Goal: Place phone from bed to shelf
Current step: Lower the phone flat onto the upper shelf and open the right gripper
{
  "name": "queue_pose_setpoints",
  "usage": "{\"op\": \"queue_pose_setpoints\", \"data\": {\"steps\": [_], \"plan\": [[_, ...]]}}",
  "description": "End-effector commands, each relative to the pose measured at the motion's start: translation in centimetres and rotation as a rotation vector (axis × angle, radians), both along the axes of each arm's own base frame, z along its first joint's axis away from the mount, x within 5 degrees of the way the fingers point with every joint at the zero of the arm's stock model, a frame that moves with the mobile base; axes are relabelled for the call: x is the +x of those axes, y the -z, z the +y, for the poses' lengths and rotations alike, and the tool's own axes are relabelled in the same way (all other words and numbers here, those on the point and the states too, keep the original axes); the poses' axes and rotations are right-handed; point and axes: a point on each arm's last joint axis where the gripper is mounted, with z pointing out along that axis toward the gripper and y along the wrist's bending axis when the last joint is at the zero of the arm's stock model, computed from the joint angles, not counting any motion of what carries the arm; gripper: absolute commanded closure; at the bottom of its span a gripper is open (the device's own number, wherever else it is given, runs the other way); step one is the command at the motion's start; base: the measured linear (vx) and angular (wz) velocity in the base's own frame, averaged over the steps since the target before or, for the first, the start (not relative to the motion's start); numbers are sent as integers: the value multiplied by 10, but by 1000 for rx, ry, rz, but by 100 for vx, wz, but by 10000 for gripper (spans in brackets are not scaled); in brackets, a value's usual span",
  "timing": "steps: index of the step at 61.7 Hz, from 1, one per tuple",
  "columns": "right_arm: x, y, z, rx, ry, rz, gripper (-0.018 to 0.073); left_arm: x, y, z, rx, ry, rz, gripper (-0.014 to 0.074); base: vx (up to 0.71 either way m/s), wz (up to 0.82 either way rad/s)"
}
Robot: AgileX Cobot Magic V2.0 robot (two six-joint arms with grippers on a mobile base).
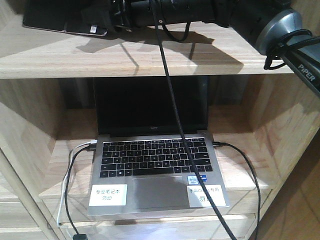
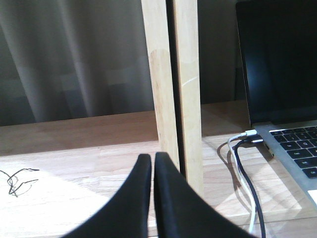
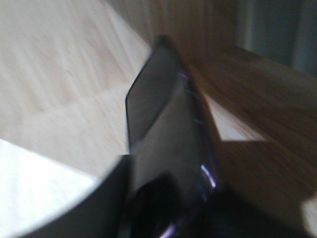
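Observation:
The black phone [image 1: 60,22] sits at the top left, low over the pale wood shelf [image 1: 150,57]; I cannot tell whether it touches the plank. My right gripper [image 1: 112,20] reaches in from the right and is shut on the phone's end. In the right wrist view the phone [image 3: 163,114] stands edge-on between the dark fingers, blurred, with the shelf [image 3: 59,89] beneath. My left gripper [image 2: 152,158] is shut on nothing, hovering over a lower plank beside the wooden uprights [image 2: 171,99]. The bed is out of view.
An open grey laptop [image 1: 155,165] sits on the lower shelf, also seen in the left wrist view [image 2: 282,74]. Cables [image 1: 75,170] plug into its sides. A black arm cable [image 1: 172,100] hangs in front. Shelf side walls [image 1: 25,125] close in both levels.

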Motion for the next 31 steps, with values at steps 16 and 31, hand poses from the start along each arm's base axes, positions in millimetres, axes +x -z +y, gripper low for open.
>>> {"op": "queue_pose_setpoints", "data": {"steps": [16,31], "plan": [[-14,-41,-13,64,45,-92,-51,-1,-15,0,-10,-3,-108,595,0,0],[-22,-54,-20,46,63,-125,-16,-1,-15,0,-10,-3,-108,595,0,0]]}}
